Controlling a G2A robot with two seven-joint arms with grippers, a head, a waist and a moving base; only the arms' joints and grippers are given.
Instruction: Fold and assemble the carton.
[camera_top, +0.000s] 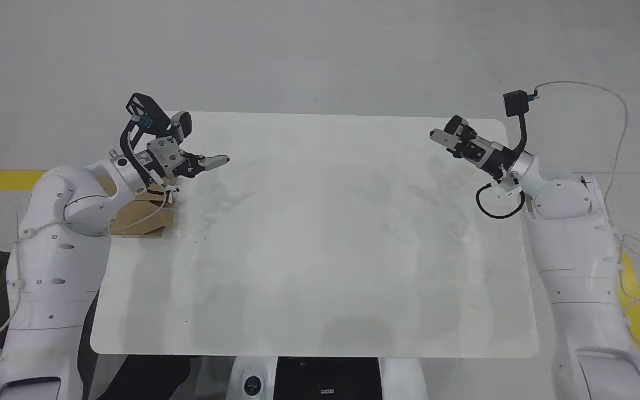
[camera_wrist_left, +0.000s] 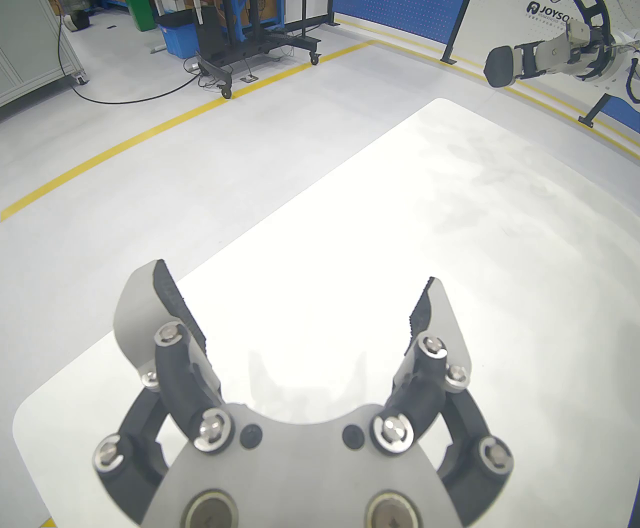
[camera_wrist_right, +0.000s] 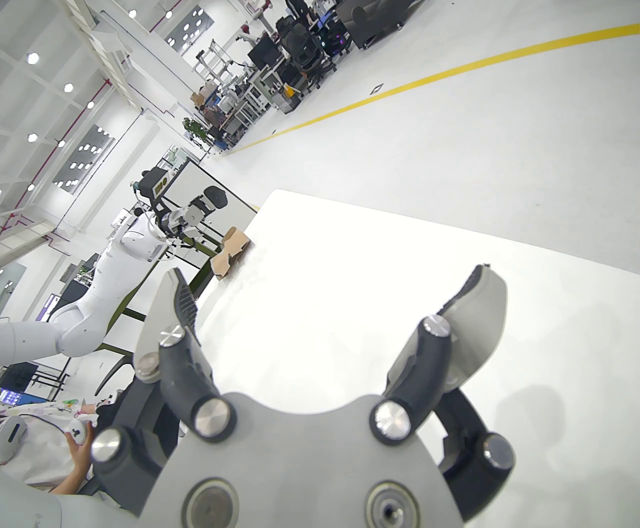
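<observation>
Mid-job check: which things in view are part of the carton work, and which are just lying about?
Part of the job:
carton, at the table edge beneath the left arm
left hand, open
right hand, open

Just around:
black wheeled stand, on the floor beyond the table
blue bin, beside that stand
</observation>
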